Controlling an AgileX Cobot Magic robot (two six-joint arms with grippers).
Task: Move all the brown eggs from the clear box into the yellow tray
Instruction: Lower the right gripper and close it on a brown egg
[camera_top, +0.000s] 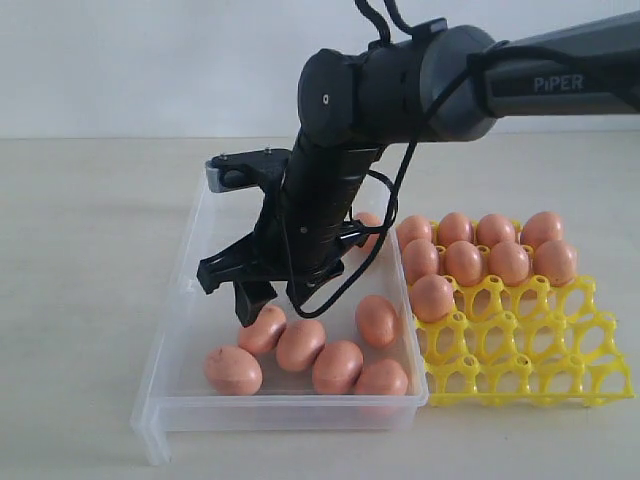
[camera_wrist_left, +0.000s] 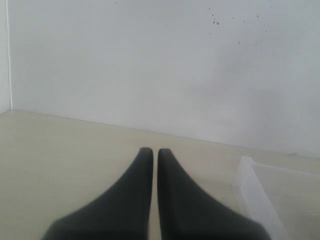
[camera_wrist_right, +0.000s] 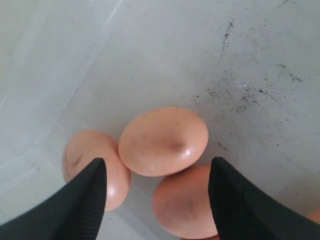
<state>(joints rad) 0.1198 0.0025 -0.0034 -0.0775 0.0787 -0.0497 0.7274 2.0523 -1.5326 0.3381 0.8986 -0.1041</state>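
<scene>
Several brown eggs (camera_top: 300, 345) lie in the clear box (camera_top: 190, 330), most of them near its front wall. My right gripper (camera_top: 272, 300) hangs open just above the left eggs of that group, touching none. In the right wrist view the right gripper (camera_wrist_right: 159, 167) straddles one egg (camera_wrist_right: 164, 140), with two more eggs (camera_wrist_right: 182, 205) beside it on the smudged box floor (camera_wrist_right: 240, 95). The yellow tray (camera_top: 530, 365) to the right of the box holds several eggs (camera_top: 463, 262) in its back rows. My left gripper (camera_wrist_left: 151, 151) is shut and empty over bare table.
One more egg (camera_top: 368, 225) shows at the back of the box, partly hidden by the right arm (camera_top: 330, 190). A corner of the box (camera_wrist_left: 250, 185) shows in the left wrist view. A pale wall stands behind the table.
</scene>
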